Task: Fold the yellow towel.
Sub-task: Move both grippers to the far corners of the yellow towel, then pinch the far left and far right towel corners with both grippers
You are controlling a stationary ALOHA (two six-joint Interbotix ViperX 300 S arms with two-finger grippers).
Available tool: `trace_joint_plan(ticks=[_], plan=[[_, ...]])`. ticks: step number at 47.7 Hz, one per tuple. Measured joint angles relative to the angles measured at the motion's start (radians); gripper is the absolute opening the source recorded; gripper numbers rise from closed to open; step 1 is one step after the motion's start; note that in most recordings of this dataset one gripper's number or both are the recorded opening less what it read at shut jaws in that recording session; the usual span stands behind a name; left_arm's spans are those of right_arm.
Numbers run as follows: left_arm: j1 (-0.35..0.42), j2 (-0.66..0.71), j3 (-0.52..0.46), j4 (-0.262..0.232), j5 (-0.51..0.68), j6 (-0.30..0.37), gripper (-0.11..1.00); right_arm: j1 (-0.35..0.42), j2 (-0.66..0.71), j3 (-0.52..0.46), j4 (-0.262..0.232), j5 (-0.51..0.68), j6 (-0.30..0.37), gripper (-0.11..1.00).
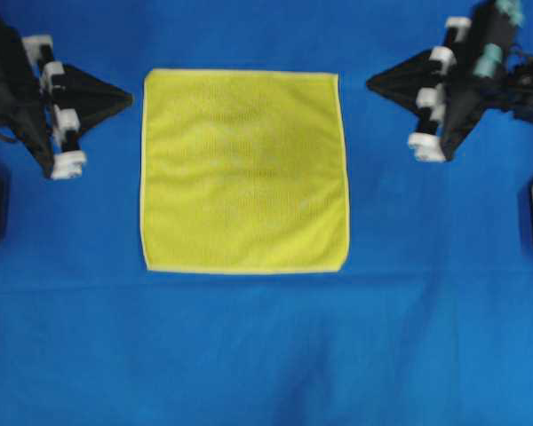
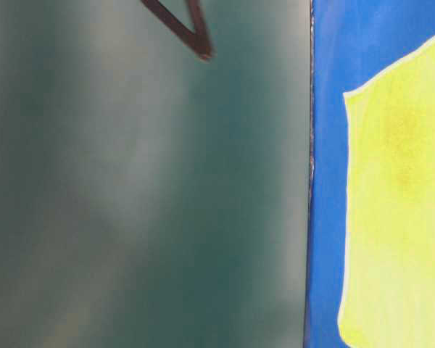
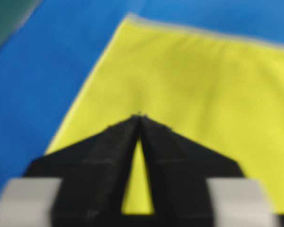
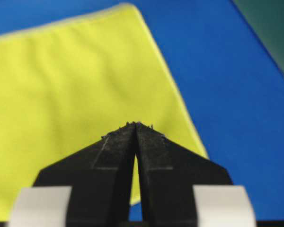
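No text, label, brand, number or sign can be read in any view. The pictures are soft, and every surface in them appears plain and unmarked.

I see a blue cloth covering the whole work surface, faintly creased toward the near edge. From table level, a blurred dark green wall fills the left, meeting the blue at a straight edge.
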Motion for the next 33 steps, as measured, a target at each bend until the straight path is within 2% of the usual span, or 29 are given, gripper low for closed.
trace_joint_plan(ticks=[6, 8, 10, 17, 33], plan=[[0.074, 0.115, -0.006, 0.0, -0.041, 0.002, 0.66, -0.061, 0.15, -0.072, -0.011, 0.025, 0.0, 0.53], [0.094, 0.152, -0.012, 0.0, -0.057, 0.008, 0.76, -0.075, 0.192, -0.091, -0.015, 0.026, 0.0, 0.62], [0.118, 0.192, -0.017, 0.0, -0.074, 0.014, 0.82, -0.089, 0.233, -0.112, -0.023, 0.028, 0.0, 0.63], [0.184, 0.33, -0.038, 0.0, -0.127, 0.031, 0.8, -0.124, 0.373, -0.175, -0.041, 0.029, -0.002, 0.56], [0.287, 0.621, -0.117, 0.0, -0.216, 0.072, 0.8, -0.16, 0.58, -0.252, -0.055, 0.029, -0.002, 0.57]])
